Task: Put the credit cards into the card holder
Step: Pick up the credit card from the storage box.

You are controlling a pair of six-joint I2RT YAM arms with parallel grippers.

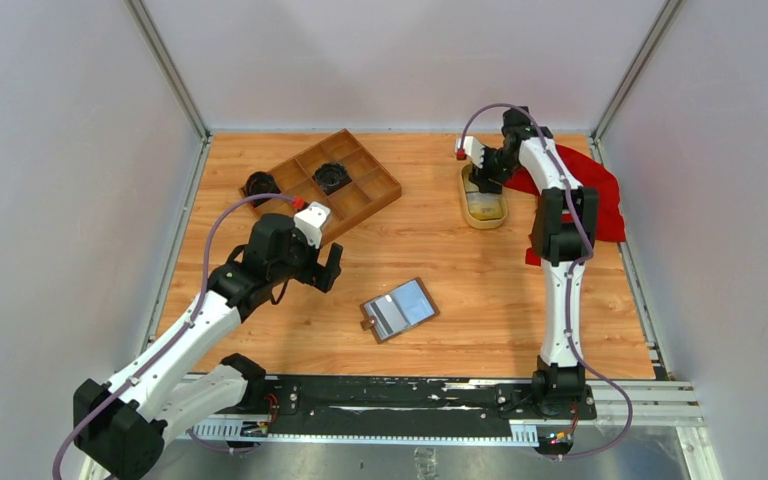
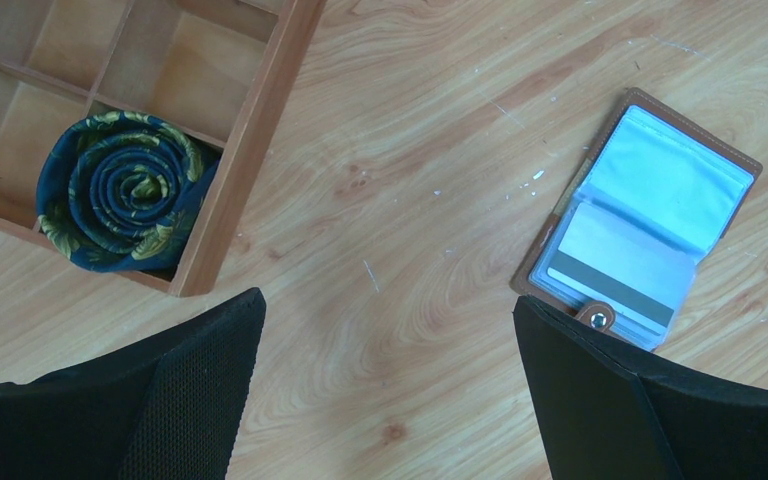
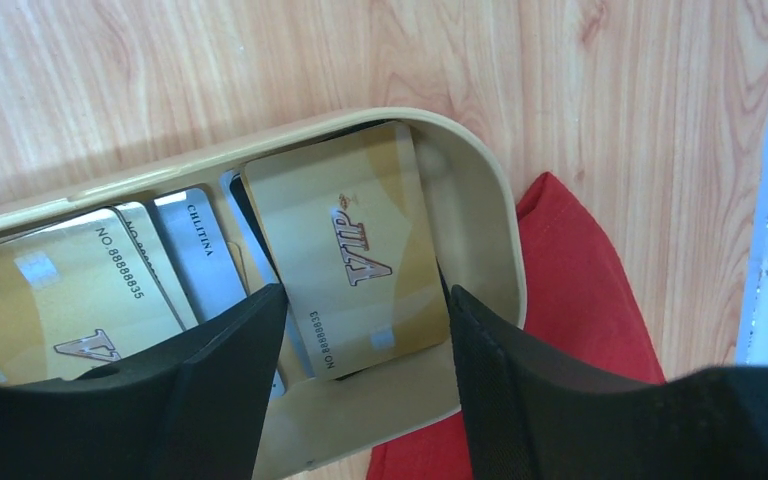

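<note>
Left gripper (image 1: 326, 268) is hovering at 9 o'clock, fingers spread wide, holding nothing. Flat brown leather card holder (image 1: 400, 308) is lying unfolded near 6 o'clock. At 1 o'clock, right gripper (image 3: 364, 296) is straddling gold and silver rectangular credit cards (image 3: 345, 245) inside an oval yellow dish (image 3: 501, 235), partly hiding them; whether it is gripping one is impossible to tell.

Bare tabletop (image 1: 480, 290) round the card holder (image 1: 400, 308); dish (image 3: 500, 250) walls tight around the credit cards (image 3: 345, 260), red cloth (image 3: 580, 330) at its edge.

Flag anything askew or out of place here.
The gold card lies crooked atop the other cards in the yellow dish, under the right tool. A red cloth lies crumpled by the dish.
</note>
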